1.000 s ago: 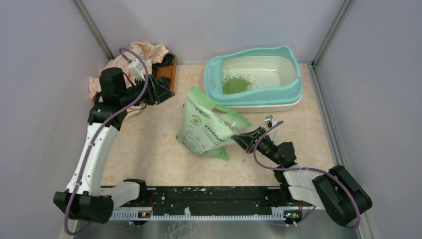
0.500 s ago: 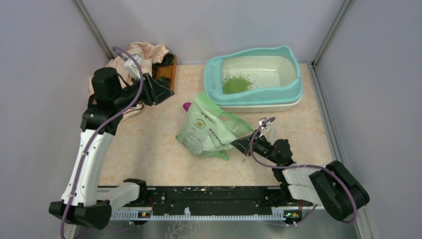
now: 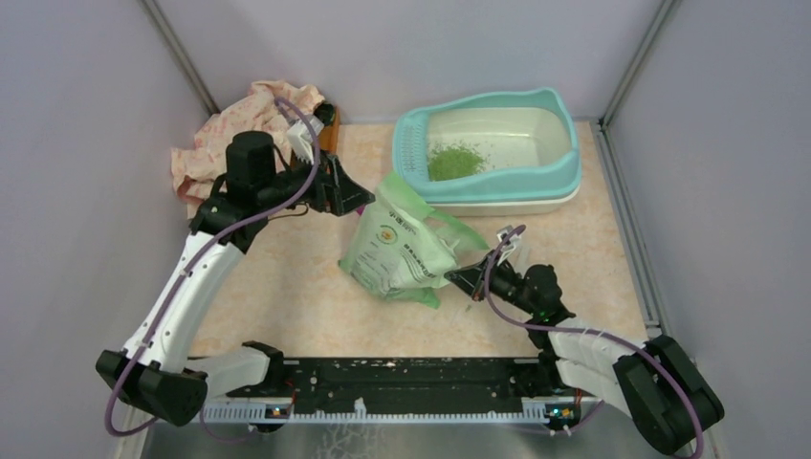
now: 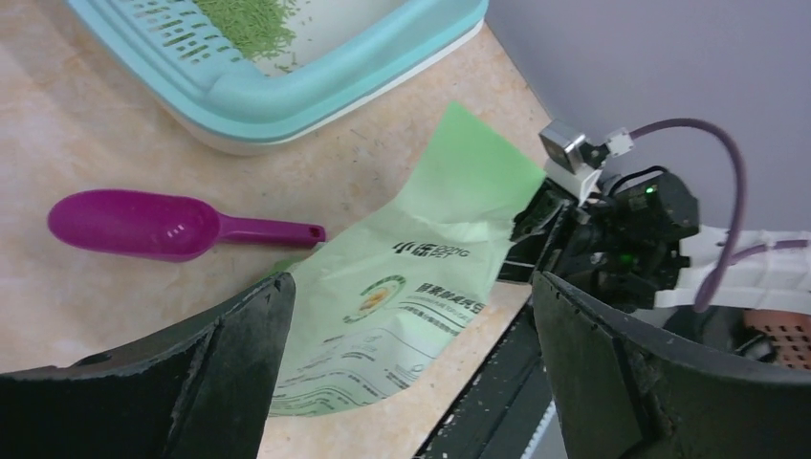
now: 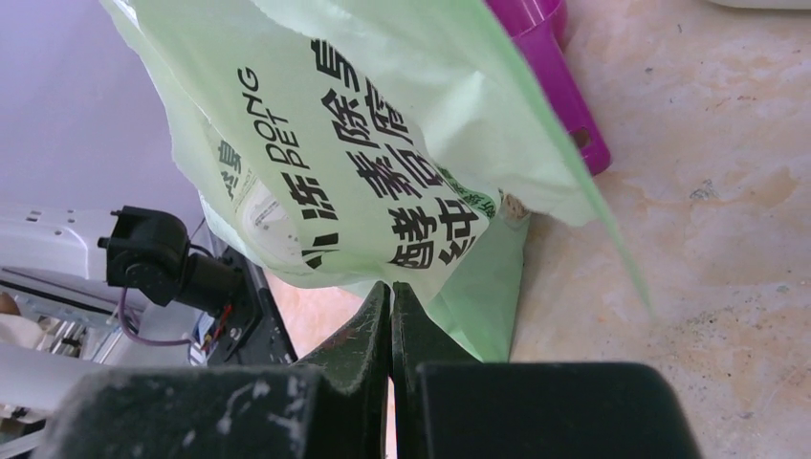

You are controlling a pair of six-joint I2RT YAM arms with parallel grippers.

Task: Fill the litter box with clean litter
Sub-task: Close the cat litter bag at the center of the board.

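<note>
The teal-rimmed litter box (image 3: 497, 187) stands at the back right, with a small pile of green clean litter (image 3: 453, 161) near its perforated ledge. A pale green litter bag (image 3: 400, 254) slumps on the table in front of it. My right gripper (image 3: 451, 277) is shut on the bag's lower right edge (image 5: 478, 306), jaws pressed together at the film. My left gripper (image 3: 361, 198) hangs wide open over the bag's top, holding nothing; the bag (image 4: 411, 287) shows between its fingers (image 4: 230, 363). A purple scoop (image 4: 134, 225) lies flat on the table beside the bag's mouth, hidden in the top view.
A pink patterned cloth (image 3: 225, 139) is bunched in the back left corner, with a brown wooden tray (image 3: 331, 122) mostly hidden behind my left arm. Grey walls close in three sides. A black rail (image 3: 411, 381) runs along the near edge.
My left arm has swung right from the cloth corner to above the bag's top and opened its jaws wide. The bag has sagged lower as my right gripper moved down.
</note>
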